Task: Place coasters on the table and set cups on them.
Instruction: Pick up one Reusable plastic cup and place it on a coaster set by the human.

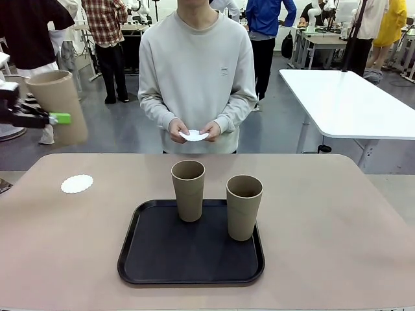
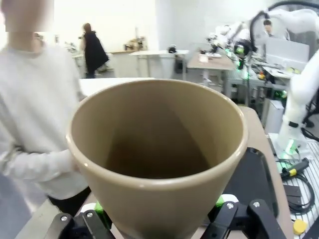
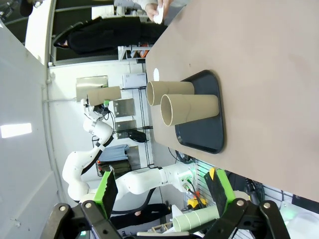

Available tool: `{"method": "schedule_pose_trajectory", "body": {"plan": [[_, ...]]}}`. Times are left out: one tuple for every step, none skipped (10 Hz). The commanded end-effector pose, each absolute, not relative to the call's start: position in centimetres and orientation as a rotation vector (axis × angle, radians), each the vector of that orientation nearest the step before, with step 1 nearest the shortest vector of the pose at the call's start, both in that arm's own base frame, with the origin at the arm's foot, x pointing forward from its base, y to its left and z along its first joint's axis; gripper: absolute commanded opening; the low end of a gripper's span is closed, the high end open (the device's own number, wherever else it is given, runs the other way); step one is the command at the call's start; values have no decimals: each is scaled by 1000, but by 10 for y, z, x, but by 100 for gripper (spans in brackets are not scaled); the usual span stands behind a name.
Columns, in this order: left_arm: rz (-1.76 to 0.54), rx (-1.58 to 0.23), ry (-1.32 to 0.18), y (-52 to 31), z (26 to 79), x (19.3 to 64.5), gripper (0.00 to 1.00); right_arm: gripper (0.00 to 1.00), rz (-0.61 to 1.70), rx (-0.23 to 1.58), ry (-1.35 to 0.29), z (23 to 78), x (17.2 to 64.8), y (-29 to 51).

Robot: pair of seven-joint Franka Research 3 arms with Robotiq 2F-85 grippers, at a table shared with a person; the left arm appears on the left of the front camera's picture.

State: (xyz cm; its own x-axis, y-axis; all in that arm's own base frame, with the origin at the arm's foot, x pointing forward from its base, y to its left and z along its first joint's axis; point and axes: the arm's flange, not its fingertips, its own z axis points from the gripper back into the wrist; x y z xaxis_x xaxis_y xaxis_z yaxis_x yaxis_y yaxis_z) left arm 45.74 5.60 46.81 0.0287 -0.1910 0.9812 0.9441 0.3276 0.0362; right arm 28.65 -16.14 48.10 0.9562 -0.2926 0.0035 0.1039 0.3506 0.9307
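Desk (image 1: 324, 227): one coaster (image 1: 77, 184) near its left edge, left claw (image 1: 61, 117) clamped on a cup (image 1: 61, 94) raised by that edge; right claw (image 3: 164, 191) wide. Risk: the tilted cup may land off-centre and crumple the coaster.

Left arm (image 3: 82, 164): your white links bend at the elbow and rise, with the wrist high on the robot's left side
Left gripper (image 1: 57, 118): you have it lying level, fingers pointing in toward the middle, clamped on a cup (image 1: 61, 97) that hangs in the air, slightly tilted
Left fingers (image 2: 98, 209): your green pads press the cup's wall from both sides, below its rim
Right gripper (image 3: 164, 199): your jaws stand wide apart with nothing between them
Right fingers (image 3: 107, 191): green pads face each other, both bare
Right wrist: rolled about a quarter turn, so your view lies on its side
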Motion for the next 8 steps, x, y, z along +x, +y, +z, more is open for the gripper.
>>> {"method": "schedule_pose_trajectory", "body": {"plan": [[-1007, -832, -1302, 72, 474, 467, 85, 100, -246, 1212, -201, 482, 289, -162], [-1004, -819, -1306, 83, 474, 468, 85, 100, -246, 1212, -201, 482, 289, -162], [-1020, -795, -1298, 89, 474, 474, 85, 100, -246, 1212, -201, 482, 289, -162], [-1032, -773, -1288, 94, 472, 473, 85, 100, -246, 1212, -201, 482, 289, -162], [-1041, -756, -1278, 97, 473, 476, 85, 100, -246, 1212, -201, 482, 289, -162], [-1048, -728, -1260, 95, 474, 473, 85, 100, -246, 1212, -201, 482, 289, -162], [-1060, -705, -1245, 91, 476, 468, 85, 100, -246, 1212, -201, 482, 289, -162], [-1023, -767, -1272, 94, 471, 472, 85, 100, -246, 1212, -201, 482, 289, -162]]}}
